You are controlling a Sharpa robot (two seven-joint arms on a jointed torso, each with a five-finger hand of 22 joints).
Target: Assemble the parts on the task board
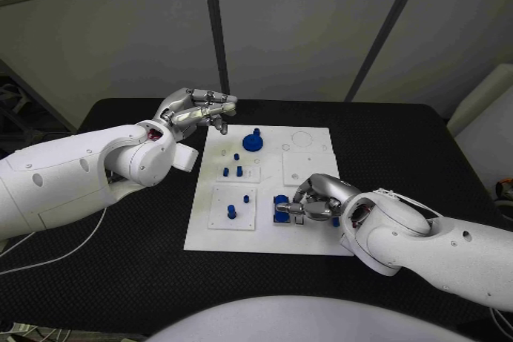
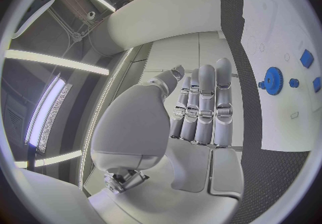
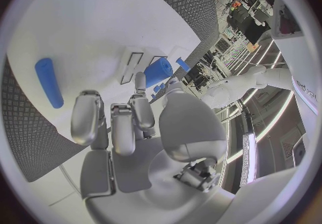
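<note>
While the task board (image 1: 310,242) lies mid-surface (image 1: 128,275), the left hand (image 1: 199,109) hovers off its far left corner, fingers straight and close together, holding nothing. A blue gear (image 1: 253,141) and small pegs (image 1: 239,159) stand near it. The right hand (image 1: 316,196) curls over a blue cylinder (image 1: 282,208) at the near right; whether it grips is hidden. Another blue cylinder (image 3: 48,81) lies loose beside it.

— What lies behind the black table (image 1: 128,283)?
— Pale wall panels (image 1: 299,38) split by dark vertical strips (image 1: 217,30); a white cable (image 1: 43,257) trails over the table's near-left part, under long ceiling lights (image 2: 53,60)
</note>
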